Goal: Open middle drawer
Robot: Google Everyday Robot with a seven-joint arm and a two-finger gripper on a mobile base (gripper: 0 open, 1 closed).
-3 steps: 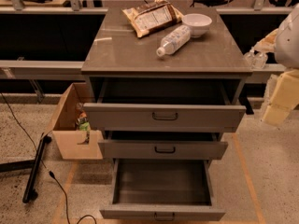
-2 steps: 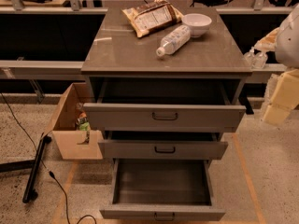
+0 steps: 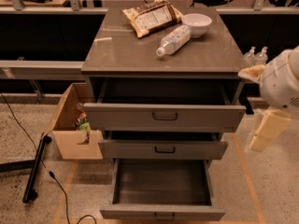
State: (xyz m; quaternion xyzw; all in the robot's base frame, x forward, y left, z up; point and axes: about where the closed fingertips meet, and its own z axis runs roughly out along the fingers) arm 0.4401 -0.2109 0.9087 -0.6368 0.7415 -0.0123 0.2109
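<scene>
Nearest, the lowest drawer (image 3: 161,213) is pulled far out toward the near side, its inside bare and dark. Above and just behind it is the middle drawer (image 3: 196,149), second in the grey cabinet's stack of three: a wide, shallow grey metal front with a small dark pull handle (image 3: 164,149) at centre. Its long axis runs left to right and its face points to the near side. It stands out only a little, with a thin dark strip of interior showing behind the panel. The top drawer (image 3: 121,116), taller-fronted, juts out further and overhangs it. The gripper (image 3: 264,134) hangs at the right of the cabinet, level with the two upper drawers and apart from them, touching nothing; its fingers are spread wide open. A cardboard box (image 3: 70,125) sits on the floor at the left. Farther back, the cabinet top (image 3: 121,50) carries a lying bottle (image 3: 174,40), a white bowl (image 3: 196,23) and a snack bag (image 3: 152,17).
</scene>
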